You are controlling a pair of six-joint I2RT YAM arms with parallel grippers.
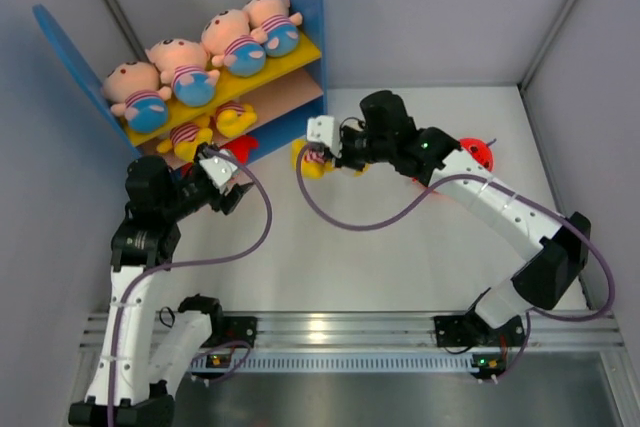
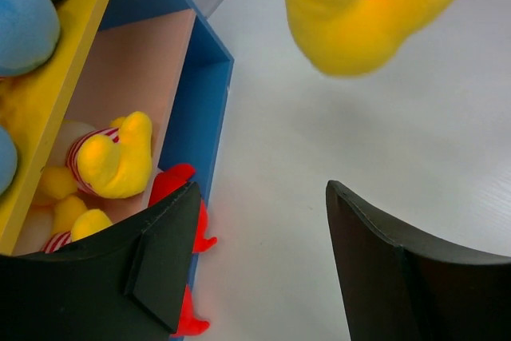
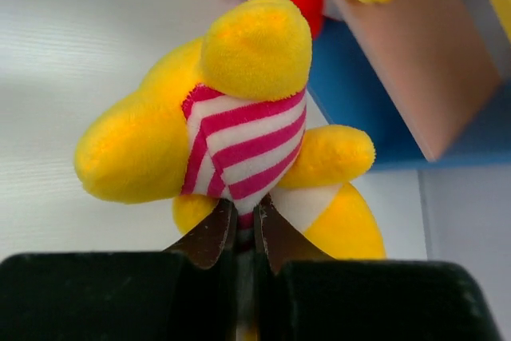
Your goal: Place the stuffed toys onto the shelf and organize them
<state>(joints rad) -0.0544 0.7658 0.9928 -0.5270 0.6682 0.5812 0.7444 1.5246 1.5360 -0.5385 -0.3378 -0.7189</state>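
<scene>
The shelf [image 1: 300,7] stands at the back left, with several pink-faced stuffed toys [image 1: 180,67] on its yellow upper board and yellow striped toys [image 1: 233,117] on the lower board. My right gripper [image 1: 322,155] is shut on a yellow striped toy [image 3: 231,125] by its shirt and holds it above the table just right of the shelf; this toy also shows in the left wrist view [image 2: 367,5]. My left gripper [image 2: 263,253] is open and empty beside the shelf's front edge, next to a red monster toy [image 2: 172,189]. Another red toy [image 1: 478,152] lies behind the right arm.
Grey walls close in the table on the left, back and right. The shelf's blue side panel [image 2: 196,101] stands behind and to the right of my left fingers. A metal rail [image 1: 340,327] runs along the near edge.
</scene>
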